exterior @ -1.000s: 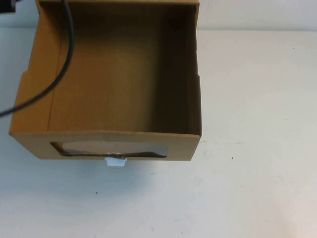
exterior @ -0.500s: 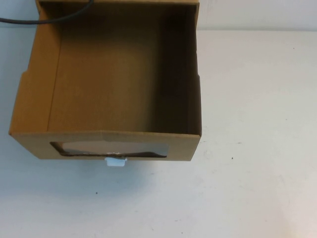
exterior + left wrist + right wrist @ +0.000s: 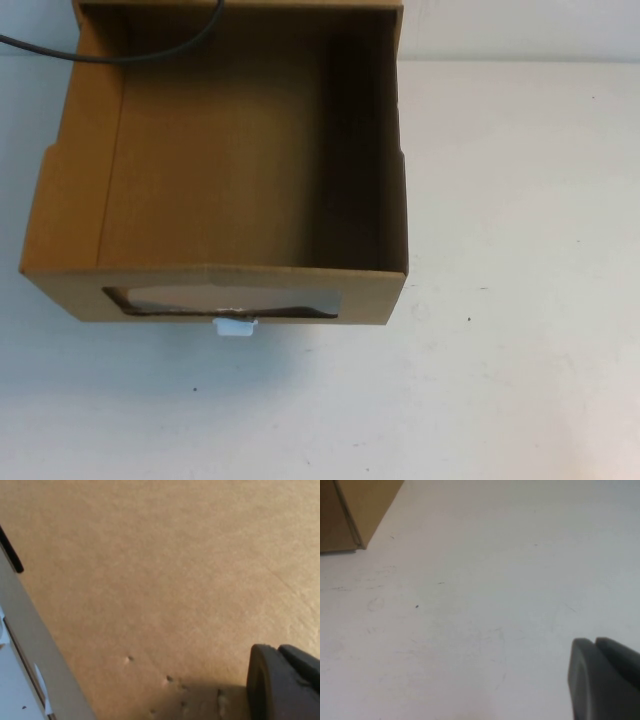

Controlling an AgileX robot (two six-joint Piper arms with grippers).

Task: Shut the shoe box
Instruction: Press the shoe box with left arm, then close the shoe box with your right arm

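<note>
high view: the shoe box (image 3: 215, 160) sits on the white tabletop (image 3: 520, 250) with its lid open at the far side, its inside bare, the dark window (image 3: 225, 302) and white pull tab (image 3: 235, 327) on the near front. over the last second the black cable (image 3: 120, 52) has swung from draping across the left wall up to the far left corner, while the box has not shifted. this suggests the left arm has drawn back behind the box, and closing is not yet begun. neither tool shows here.

left wrist view: the left tool (image 3: 285, 682) shows only as a dark finger at the edge, hanging close over brown cardboard; open or closed cannot be told.

right wrist view: the right tool (image 3: 602, 677) hovers over bare tabletop, well apart from the box corner (image 3: 355, 510); its state cannot be told either.
</note>
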